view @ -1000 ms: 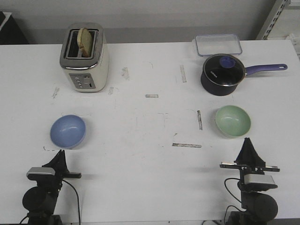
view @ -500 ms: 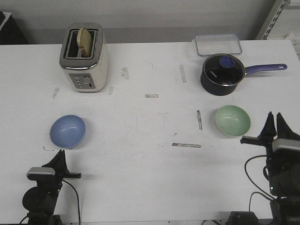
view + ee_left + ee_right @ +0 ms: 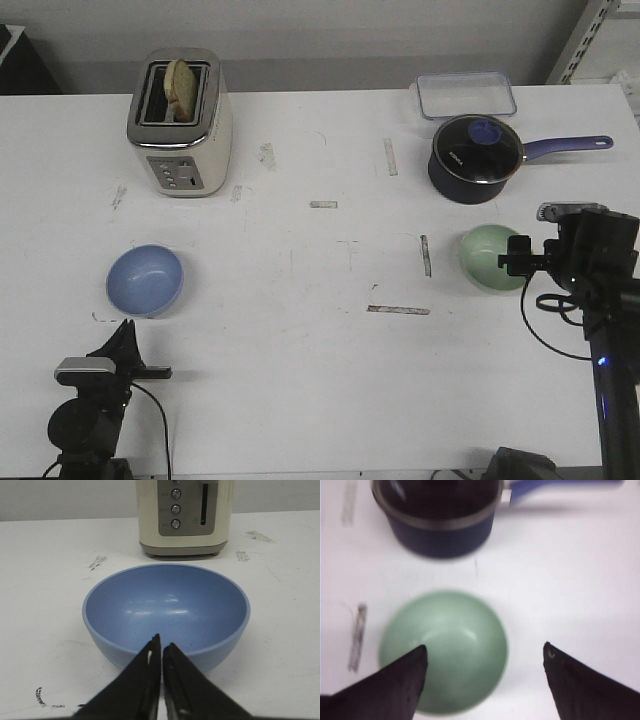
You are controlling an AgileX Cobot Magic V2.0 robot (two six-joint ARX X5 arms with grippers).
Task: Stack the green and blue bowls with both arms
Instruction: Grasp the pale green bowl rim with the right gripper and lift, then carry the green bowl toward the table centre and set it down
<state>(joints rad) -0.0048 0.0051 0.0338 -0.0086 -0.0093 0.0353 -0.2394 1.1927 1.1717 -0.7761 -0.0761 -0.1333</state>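
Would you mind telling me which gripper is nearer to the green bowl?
The right gripper, open over the green bowl. The left gripper is shut, facing the blue bowl.

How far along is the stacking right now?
Nothing stacked yet. The right gripper is open above the green bowl, not gripping it. The left gripper sits shut beside the blue bowl. Both grasps, the lift and the stacking remain.

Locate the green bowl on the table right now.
In the front view the green bowl sits on the table's right side, just in front of the dark saucepan, with the open right end effector poised over it.
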